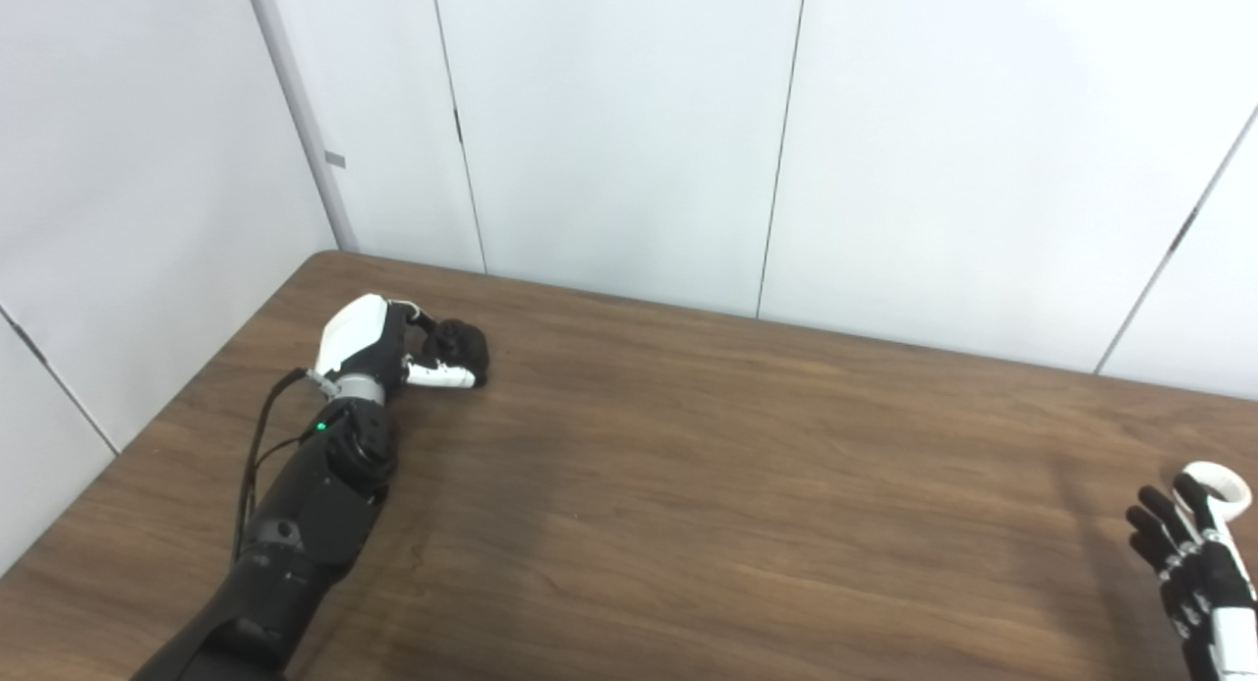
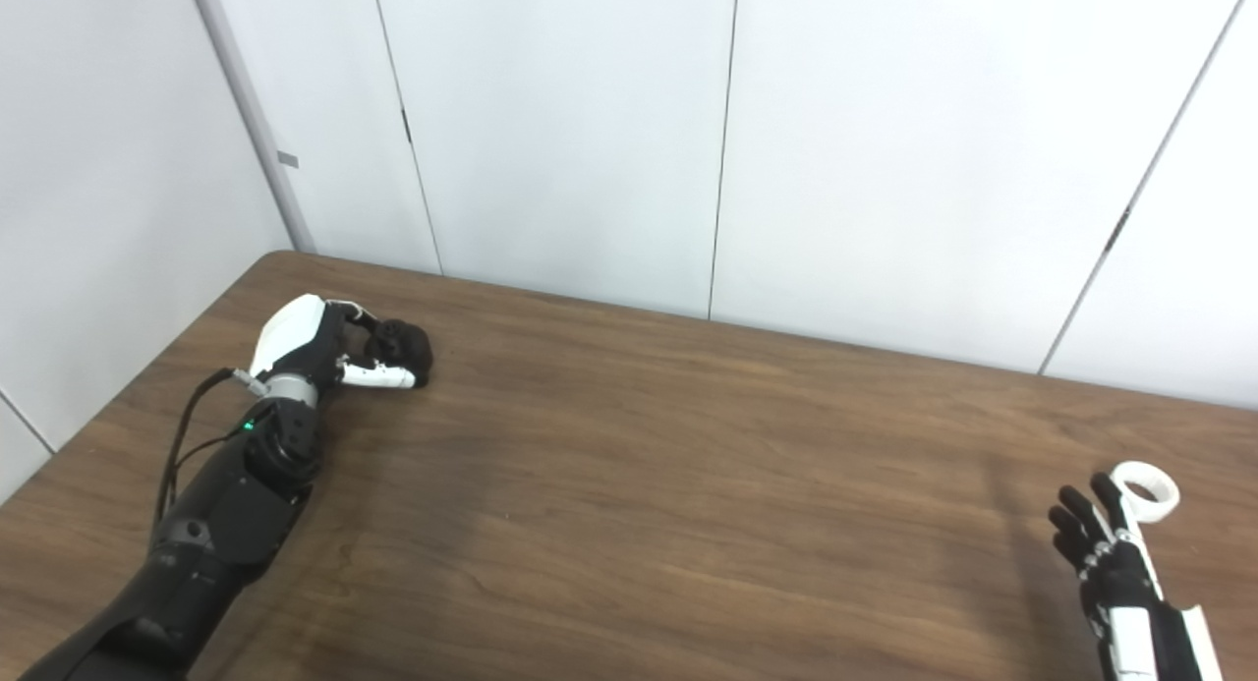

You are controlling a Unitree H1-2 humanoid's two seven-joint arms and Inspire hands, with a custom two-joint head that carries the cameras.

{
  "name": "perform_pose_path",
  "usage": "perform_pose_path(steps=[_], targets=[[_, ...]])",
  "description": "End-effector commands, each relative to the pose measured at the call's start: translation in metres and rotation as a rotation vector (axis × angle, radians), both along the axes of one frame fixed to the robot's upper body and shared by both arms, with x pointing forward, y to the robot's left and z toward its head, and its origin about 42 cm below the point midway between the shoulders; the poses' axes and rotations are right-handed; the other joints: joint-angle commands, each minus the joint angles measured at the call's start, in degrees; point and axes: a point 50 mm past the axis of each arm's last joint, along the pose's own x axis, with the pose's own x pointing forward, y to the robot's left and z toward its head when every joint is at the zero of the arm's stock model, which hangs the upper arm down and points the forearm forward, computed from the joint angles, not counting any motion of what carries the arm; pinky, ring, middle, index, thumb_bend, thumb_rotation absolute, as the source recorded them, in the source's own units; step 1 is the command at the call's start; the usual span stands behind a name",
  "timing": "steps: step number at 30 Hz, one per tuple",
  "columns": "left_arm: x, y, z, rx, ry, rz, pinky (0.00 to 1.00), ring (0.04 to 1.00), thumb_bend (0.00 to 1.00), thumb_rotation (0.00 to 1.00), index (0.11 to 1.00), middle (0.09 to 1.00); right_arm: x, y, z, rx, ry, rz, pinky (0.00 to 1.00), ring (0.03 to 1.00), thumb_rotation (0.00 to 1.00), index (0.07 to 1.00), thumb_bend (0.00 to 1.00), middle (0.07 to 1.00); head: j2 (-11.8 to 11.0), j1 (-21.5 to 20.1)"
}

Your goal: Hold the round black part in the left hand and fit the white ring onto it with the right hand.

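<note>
Left robot hand (image 1: 378, 342), at the left of the frame toward the table's far corner, is curled around the black part (image 1: 460, 345); part sits low against the table (image 1: 688, 484), thumb beneath it and fingers over its far side. Grasp appears closed on the part.

Right robot hand (image 2: 1106, 548), at the lower right edge, has fingers spread and extended, holding nothing. White ring (image 2: 1150, 491) lies on the table just beyond its fingertips, touching or nearly so; contact cannot be confirmed. Ring and part are well apart.
</note>
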Motion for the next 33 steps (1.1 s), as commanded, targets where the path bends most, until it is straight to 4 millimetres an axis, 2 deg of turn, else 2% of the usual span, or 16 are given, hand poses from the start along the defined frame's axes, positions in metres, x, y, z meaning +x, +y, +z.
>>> perform_pose_path(steps=[1,13,20,23,28,33], targets=[[0.013,0.003,0.031,0.018,-0.105,-0.005,1.0,0.904,0.53,0.06,0.486,0.778,-0.038,0.005,-0.051,0.047,0.173,-0.037,0.92,0.913,1.0,0.963,0.57,0.922,0.06,0.09],[0.011,0.002,0.031,0.019,-0.121,-0.006,0.98,0.889,0.52,0.05,0.484,0.766,-0.038,0.005,-0.052,0.048,0.171,-0.032,0.92,0.909,1.0,0.965,0.57,0.923,0.06,0.09],[0.007,0.001,0.045,0.04,-0.157,-0.031,0.97,0.877,0.52,0.05,0.484,0.748,-0.037,0.006,-0.052,0.051,0.18,-0.028,0.93,0.913,1.0,0.965,0.59,0.925,0.18,0.57],[0.002,-0.007,0.049,0.046,-0.155,-0.055,0.97,0.889,0.52,0.05,0.485,0.755,-0.037,0.006,-0.052,0.061,0.183,-0.029,0.94,0.918,1.0,0.962,0.59,0.926,0.25,0.65],[-0.009,-0.021,0.051,0.058,-0.145,-0.102,0.91,0.911,0.52,0.05,0.485,0.77,-0.038,0.006,-0.052,0.057,0.182,-0.026,0.94,0.911,1.0,0.962,0.59,0.924,0.25,0.65],[-0.016,-0.034,0.055,0.072,-0.155,-0.149,0.99,0.909,0.52,0.05,0.485,0.767,-0.037,0.006,-0.052,0.056,0.186,-0.028,0.94,0.911,0.99,0.959,0.6,0.921,0.25,0.65]])
